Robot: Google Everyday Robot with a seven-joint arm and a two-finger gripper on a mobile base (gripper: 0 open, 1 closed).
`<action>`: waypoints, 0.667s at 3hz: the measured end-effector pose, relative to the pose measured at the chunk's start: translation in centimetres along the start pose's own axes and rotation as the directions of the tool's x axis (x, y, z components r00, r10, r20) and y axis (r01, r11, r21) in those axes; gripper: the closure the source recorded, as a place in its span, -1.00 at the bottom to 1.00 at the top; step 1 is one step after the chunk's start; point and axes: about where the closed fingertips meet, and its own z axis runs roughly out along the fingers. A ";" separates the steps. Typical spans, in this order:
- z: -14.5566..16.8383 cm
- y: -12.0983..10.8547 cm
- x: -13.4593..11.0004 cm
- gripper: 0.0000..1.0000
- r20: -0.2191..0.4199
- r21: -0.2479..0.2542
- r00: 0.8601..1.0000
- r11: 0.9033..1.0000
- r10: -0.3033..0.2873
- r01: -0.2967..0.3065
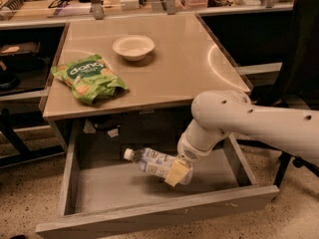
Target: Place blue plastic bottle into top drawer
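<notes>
The blue plastic bottle (pixel 152 162), clear with a pale blue-and-white label and white cap pointing left, is held lying sideways inside the open top drawer (pixel 149 214), just above its grey floor. My gripper (pixel 178 172) is shut on the bottle's right end, one tan finger pad (pixel 177 173) showing in front of it. My white arm (pixel 249 123) reaches in from the right, over the drawer's right side.
On the tabletop (pixel 184 63) above the drawer lie a green snack bag (pixel 87 77) at the left and a white bowl (pixel 133 47) behind it. Dark shelves stand to the left and a cluttered counter behind. A dark chair is at the far right.
</notes>
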 end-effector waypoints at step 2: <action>5.6 -0.2 0.3 1.00 -0.008 -0.082 0.997 0.994 0.072 -0.073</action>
